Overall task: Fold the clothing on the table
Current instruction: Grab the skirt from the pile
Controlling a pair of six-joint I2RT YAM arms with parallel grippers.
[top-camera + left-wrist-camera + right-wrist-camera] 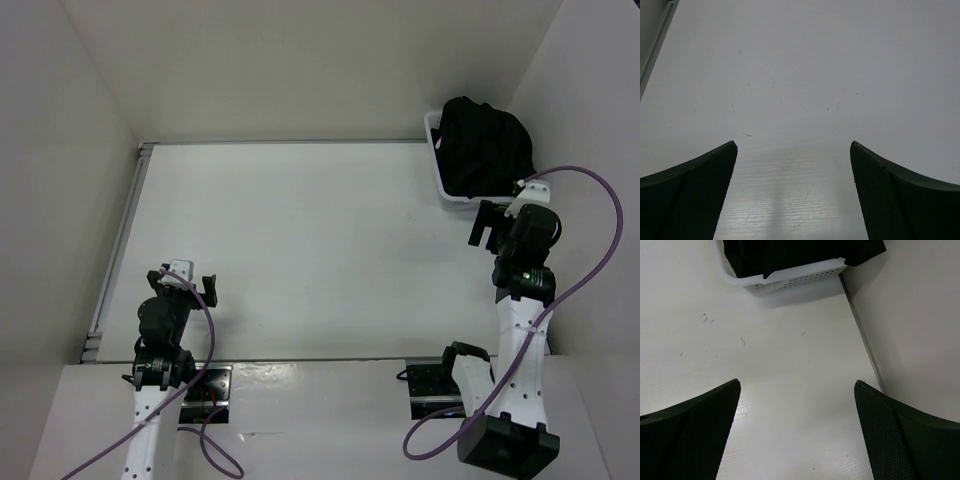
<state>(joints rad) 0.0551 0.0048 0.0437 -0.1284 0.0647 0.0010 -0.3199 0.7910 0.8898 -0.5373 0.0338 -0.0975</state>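
1. a small white basket (441, 186) stands at the far right corner of the surface (300, 250), close to the side wall (910, 315). in the right wrist view its near wall shows rows of small holes.
2. the clothing (485, 145) lies inside this basket as a black heap. it rises above the rim and hangs a little over the edge, and no part of it is spread on the surface.
3. the heap is bunched into one dark mass, so i cannot make out pleats, waistband or hem. i also cannot tell if anything lies under it in the basket.
4. the right pincer (487, 222) hangs just beside the near side of the basket. it is wide open and holds nothing, and it is apart from the clothing.
5. the left pincer (183, 282) is at the near left side, well apart from the basket. it is also wide open and empty, with bare surface between its fingers (690, 200).
6. in both wrist views the bottom edge cuts off the fingers. in the right wrist view the top edge cuts off most of the basket and the clothing.
7. from above, the clothing hides the right part of the basket.
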